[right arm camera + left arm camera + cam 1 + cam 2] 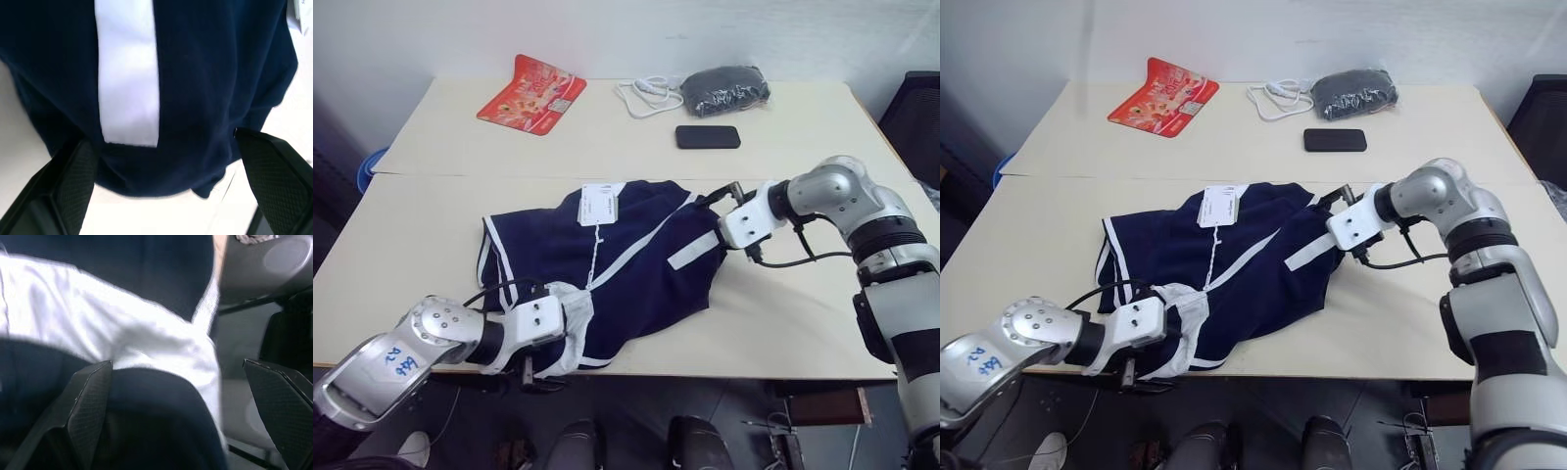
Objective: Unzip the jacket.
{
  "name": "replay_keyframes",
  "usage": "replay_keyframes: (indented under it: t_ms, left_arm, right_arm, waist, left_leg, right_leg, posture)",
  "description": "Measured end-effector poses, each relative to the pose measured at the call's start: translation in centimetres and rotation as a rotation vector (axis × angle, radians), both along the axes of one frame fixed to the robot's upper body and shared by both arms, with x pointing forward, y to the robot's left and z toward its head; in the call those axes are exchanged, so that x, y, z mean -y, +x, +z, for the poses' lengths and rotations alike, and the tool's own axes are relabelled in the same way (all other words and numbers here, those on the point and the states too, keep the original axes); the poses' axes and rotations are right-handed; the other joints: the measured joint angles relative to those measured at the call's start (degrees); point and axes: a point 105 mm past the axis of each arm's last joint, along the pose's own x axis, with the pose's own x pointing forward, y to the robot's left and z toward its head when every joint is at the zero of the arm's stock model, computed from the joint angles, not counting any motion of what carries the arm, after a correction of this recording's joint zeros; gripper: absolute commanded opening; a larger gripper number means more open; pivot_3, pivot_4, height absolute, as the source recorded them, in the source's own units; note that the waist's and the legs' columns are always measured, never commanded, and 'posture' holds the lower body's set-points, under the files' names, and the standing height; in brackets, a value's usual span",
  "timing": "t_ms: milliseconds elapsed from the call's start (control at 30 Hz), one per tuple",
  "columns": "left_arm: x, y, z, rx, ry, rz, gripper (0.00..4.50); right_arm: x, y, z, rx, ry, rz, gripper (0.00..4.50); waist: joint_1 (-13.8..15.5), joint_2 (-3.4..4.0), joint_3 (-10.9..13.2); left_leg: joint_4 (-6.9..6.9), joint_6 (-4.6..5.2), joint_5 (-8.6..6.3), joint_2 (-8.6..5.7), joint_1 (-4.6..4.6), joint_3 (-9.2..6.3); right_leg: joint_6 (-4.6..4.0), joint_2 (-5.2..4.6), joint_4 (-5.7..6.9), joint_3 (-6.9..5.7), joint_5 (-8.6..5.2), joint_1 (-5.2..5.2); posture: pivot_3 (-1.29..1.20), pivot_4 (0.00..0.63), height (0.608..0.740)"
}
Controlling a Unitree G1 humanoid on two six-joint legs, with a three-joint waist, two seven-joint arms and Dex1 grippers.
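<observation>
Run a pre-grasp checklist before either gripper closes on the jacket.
1. Left gripper open: ok, its fingers stand wide apart at the white patch near the table's front edge.
2. Right gripper open: ok, fingers spread over the navy fabric beside a white stripe.
3. Jacket lying on the table: ok, though bunched and partly overhanging the front edge.
4. Zipper zipped: cannot tell, a thin white line runs down the middle.
5. Zipper pull located: cannot tell.
6. Paper tag away from both grippers: ok.
</observation>
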Motion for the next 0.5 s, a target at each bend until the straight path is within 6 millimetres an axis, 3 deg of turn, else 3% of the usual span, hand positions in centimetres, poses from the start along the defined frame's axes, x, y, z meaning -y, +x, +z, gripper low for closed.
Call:
replay_keyframes:
  t_ms: [200,433,500]
  left_arm:
    - [-0.1,1.2,-0.1,0.057,0.01,0.017,2.32]
    - [-0.3,1.5,-0.2,0.055,-0.009,0.034,0.15]
    - [-0.3,1.5,-0.1,0.055,-0.011,0.035,0.0]
  right_arm:
    - [-0.9,0.8,-1.1,0.044,-0.038,-0.005,4.5]
    - [-0.3,1.3,-2.1,0.05,-0.083,-0.042,2.13]
    - [0.3,1.3,-2.1,0.045,-0.092,-0.057,1.44]
  waist:
    - [-0.1,0.01,0.0]
    - [-0.1,0.01,0.0]
    - [-0.1,0.0,0.0]
  left_leg:
    - [0.04,-0.03,0.02,0.03,0.02,-0.02]
    - [0.05,-0.05,0.03,0.04,0.03,-0.05]
    - [0.05,-0.05,0.03,0.03,0.03,-0.06]
  right_leg:
    - [-0.01,0.05,0.04,0.0,0.0,0.03]
    - [-0.01,0.06,0.06,0.0,-0.01,0.05]
    - [-0.01,0.06,0.05,0.0,-0.01,0.05]
  posture:
    - [0.0,0.15,0.74]
    - [0.0,0.15,0.74]
    - [0.0,0.15,0.74]
